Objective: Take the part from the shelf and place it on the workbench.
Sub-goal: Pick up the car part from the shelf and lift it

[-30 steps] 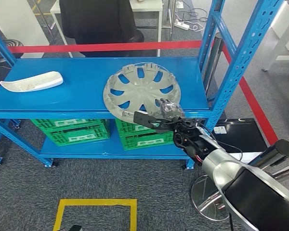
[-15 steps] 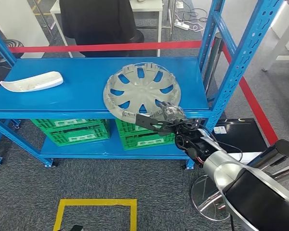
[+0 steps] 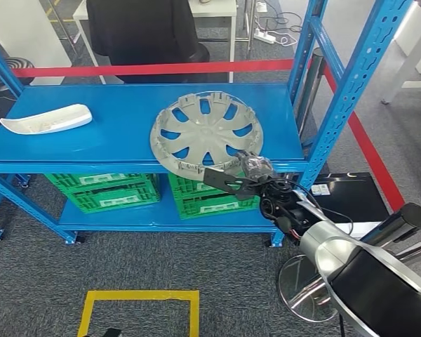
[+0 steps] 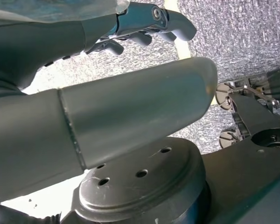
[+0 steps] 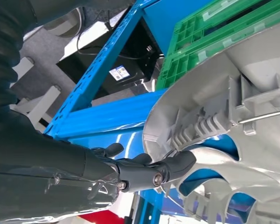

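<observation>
Blue shelf, upper level: grey wheel cover lying flat toward the right end, its front edge overhanging the shelf's front lip. White curved part near the left end, well apart from the wheel cover.

Right hand: at the wheel cover's front edge, fingers stretched out against the rim; whether it grips the rim cannot be told.

Left hand: fingers loosely apart, holding nothing.

Lower level: two green crates.

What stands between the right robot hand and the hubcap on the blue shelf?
Nothing visible: the right robot hand is already at the near rim of the round silver plastic hubcap, fingers against its edge.
</observation>
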